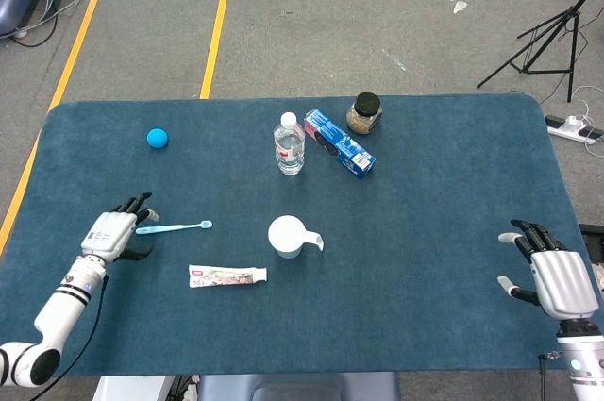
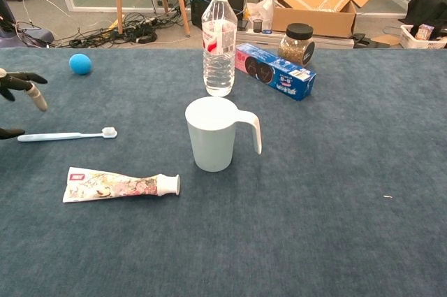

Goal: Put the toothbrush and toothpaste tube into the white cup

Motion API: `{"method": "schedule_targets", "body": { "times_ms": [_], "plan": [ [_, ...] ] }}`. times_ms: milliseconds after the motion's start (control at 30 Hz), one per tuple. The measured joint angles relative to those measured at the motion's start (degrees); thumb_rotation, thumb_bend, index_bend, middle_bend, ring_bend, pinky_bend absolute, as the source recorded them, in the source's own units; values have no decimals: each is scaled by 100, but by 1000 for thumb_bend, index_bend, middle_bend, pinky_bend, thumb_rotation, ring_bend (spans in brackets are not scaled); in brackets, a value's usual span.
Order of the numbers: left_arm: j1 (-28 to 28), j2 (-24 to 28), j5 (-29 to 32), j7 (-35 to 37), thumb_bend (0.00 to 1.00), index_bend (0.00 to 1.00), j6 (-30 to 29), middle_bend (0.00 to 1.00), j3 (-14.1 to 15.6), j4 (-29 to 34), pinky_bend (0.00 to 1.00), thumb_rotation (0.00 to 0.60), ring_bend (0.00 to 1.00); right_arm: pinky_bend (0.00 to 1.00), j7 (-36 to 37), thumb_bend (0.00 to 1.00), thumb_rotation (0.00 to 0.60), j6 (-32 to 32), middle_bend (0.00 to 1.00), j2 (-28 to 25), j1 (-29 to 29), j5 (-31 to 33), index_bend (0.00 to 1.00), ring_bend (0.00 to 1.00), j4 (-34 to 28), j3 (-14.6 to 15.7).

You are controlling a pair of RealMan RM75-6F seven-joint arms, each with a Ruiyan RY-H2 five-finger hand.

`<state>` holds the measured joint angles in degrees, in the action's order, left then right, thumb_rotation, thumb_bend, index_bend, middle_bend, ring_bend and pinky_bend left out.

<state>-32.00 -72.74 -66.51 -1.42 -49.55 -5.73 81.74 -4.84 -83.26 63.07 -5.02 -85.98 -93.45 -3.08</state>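
Left robot hand released, fingers spread at the handle end of the toothbrush, toothbrush laid flat on the worktop, toothpaste tube beyond it toward the white cup, right robot hand released, well apart from all three.

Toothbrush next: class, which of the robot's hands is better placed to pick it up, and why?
Left. The left hand is open beside the toothbrush handle; the right hand sits far across the table.
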Motion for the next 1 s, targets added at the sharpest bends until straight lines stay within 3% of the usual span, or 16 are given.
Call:
{"method": "schedule_targets", "body": {
  "times_ms": [267,1000],
  "plan": [
    [-80,-292,403,164,258,424,205,0,-165,-353,0,600,0,446,23,98,600,-3,225,-7,1,-10,353,186,10,4],
    [-299,-1075,1024,-280,252,410,465,0,-259,-1303,0,600,0,446,59,99,600,-14,225,-16,4,2,353,186,11,-3]
  ]
}}
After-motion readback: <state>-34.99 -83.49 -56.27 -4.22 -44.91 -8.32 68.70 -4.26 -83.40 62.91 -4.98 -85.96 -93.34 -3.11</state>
